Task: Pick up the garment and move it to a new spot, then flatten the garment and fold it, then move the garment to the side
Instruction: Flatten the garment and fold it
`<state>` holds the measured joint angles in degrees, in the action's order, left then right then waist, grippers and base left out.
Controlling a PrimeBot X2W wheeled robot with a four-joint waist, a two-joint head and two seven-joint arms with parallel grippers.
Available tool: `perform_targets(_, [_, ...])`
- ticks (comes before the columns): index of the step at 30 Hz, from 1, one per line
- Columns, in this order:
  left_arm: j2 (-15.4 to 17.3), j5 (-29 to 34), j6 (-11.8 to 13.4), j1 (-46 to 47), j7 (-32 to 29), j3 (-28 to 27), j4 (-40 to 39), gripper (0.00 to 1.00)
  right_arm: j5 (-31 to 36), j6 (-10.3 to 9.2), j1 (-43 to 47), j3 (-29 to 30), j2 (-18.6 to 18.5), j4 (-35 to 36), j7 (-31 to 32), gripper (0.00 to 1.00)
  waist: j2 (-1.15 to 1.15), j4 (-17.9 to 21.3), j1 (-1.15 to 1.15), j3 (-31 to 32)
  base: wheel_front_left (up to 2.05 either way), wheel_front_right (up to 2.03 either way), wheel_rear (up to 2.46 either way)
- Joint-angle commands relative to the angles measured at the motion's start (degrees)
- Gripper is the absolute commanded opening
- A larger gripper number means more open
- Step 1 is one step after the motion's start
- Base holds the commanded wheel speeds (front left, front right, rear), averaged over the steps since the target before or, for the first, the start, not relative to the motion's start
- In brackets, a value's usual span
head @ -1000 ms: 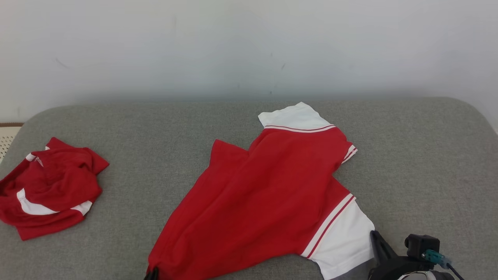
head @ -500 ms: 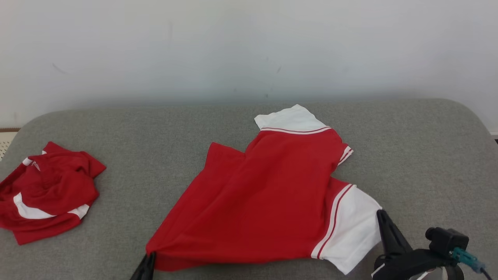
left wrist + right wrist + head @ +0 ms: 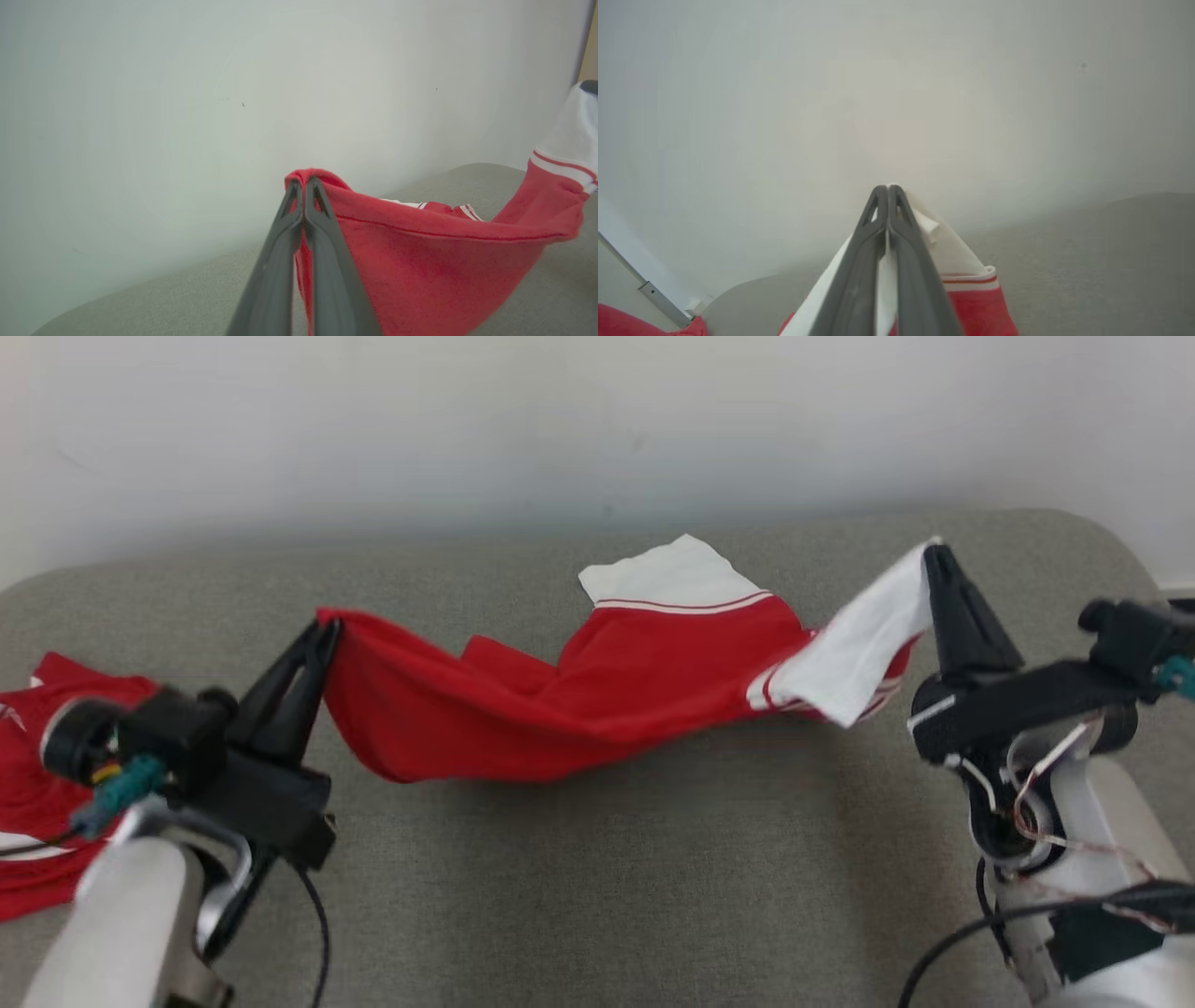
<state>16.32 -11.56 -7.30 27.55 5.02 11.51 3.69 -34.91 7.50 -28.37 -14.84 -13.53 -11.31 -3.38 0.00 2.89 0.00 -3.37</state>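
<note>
The garment [image 3: 635, 681] is strung between the two grippers across the middle of the head view. Its red corner at centre left is clamped in the left gripper [image 3: 328, 627], fingers pressed together on the cloth. A white sleeve at upper right is clamped likewise in the right gripper [image 3: 934, 553]. Both ends are lifted; the middle sags and appears to rest on the grey cushion [image 3: 597, 896], though contact is not certain from this angle. The shirt is red with white sleeves and thin red-and-white trim; the other white sleeve is seen at top centre. Both forearms enter from the lower corners, fingers angled up and inward. A crumpled red shirt [image 3: 37, 775] lies at the left edge.
</note>
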Motion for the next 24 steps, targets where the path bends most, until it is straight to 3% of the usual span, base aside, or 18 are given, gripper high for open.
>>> perform_targets(1, [1.20, 0.45, -0.05, 1.90, -0.39, 0.63, 0.50, 0.00, -0.57, -0.02, -1.72, -0.12, -0.34, -0.60, 0.47, 0.00, 0.00, 1.18, 0.00, -3.09, 0.00, 0.00, 0.00])
perform_targets(7, [7.68, -6.12, -0.05, 22.05, -3.08, 6.90, 6.57, 0.00, -5.52, -0.02, -21.54, -0.11, -0.50, -9.71, 3.02, 0.00, 0.00, 1.87, 0.00, -10.81, 0.00, 0.00, 0.00])
perform_targets(13, [10.82, -10.11, -0.07, 38.17, -3.81, 12.45, 13.07, 0.00, -7.23, -0.02, -38.87, -1.50, -1.30, -18.62, 3.32, 0.00, 0.00, 1.98, 0.00, -16.62, 0.00, 0.00, 0.00])
perform_targets(16, [11.16, -13.09, -0.07, 45.25, -3.94, 13.51, 17.19, 0.00, -8.07, -0.02, -45.95, -1.96, -0.62, -22.78, 2.77, 0.00, 0.00, 2.59, 0.00, -18.51, 0.00, 0.00, 0.00])
perform_targets(24, [13.10, -10.63, -0.08, 63.68, -4.45, 18.08, 25.07, 0.00, -9.65, -0.01, -63.90, -0.27, 1.11, -36.23, -0.05, 0.00, 0.00, 4.60, 0.00, -20.69, 0.00, 0.00, 0.00])
